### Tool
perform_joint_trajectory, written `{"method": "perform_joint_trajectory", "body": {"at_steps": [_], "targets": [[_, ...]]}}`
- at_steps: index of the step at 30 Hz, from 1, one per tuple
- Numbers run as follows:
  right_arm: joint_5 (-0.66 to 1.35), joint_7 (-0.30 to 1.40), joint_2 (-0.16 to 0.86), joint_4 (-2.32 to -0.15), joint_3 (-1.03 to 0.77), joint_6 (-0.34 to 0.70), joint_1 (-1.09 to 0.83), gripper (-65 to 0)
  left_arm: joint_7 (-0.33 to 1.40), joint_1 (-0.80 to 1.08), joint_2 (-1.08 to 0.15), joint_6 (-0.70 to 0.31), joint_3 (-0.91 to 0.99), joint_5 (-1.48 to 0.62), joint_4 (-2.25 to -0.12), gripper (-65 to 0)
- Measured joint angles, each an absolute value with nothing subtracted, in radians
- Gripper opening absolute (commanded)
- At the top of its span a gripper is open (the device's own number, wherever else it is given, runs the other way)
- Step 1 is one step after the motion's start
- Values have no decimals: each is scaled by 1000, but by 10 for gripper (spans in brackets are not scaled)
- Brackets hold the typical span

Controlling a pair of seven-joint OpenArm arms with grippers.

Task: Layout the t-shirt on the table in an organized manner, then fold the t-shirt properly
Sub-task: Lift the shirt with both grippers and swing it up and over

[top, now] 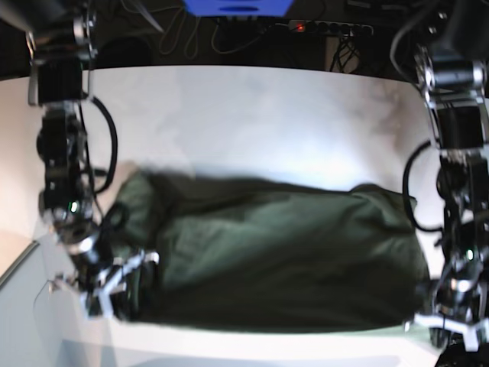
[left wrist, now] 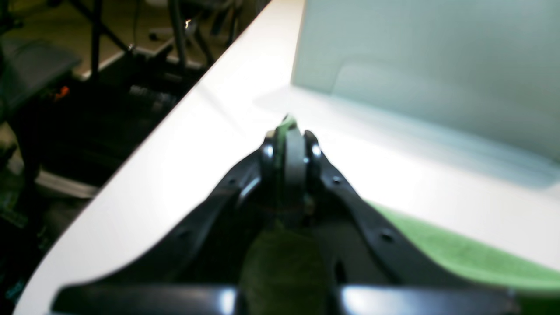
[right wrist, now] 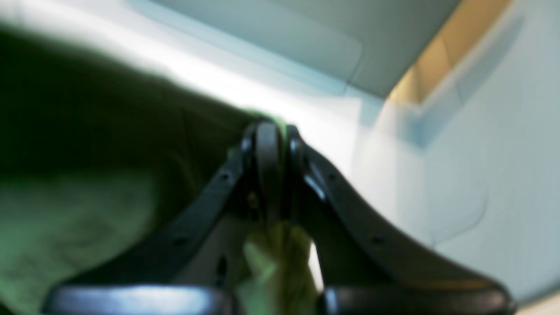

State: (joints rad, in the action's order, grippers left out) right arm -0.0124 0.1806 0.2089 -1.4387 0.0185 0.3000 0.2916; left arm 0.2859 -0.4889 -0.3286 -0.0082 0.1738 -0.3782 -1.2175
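Both my grippers clamped on cloth, left gripper [left wrist: 291, 131] pinching t-shirt [top: 283, 252] edge, right gripper [right wrist: 271, 131] pinching another edge, shirt spread in the air above white table [top: 252, 115].

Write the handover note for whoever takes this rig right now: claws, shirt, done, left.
Left claw: shut on the t-shirt, green cloth pinched between its tips.
Right claw: shut on the t-shirt too, fabric bunched in its jaws.
The t-shirt is stretched wide in the air above the near part of the table, held between both claws at its near corners, wrinkled and partly bunched near the right claw.
Done: shirt grasped and roughly spread.
Left: flatten it neatly, then all the folds.
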Motion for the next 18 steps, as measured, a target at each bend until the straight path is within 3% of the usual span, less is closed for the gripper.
{"method": "perform_joint_trajectory", "body": {"at_steps": [10,18], "targets": [[-16,178,190,-1224,-109,310,676,-650,287,-837,-282,-9,9,-379,-1079,-648],[-12,169,180,-1255,-191,311,854,-650,286,-1105,-259,-10,-9,-379,-986,-648]]}}
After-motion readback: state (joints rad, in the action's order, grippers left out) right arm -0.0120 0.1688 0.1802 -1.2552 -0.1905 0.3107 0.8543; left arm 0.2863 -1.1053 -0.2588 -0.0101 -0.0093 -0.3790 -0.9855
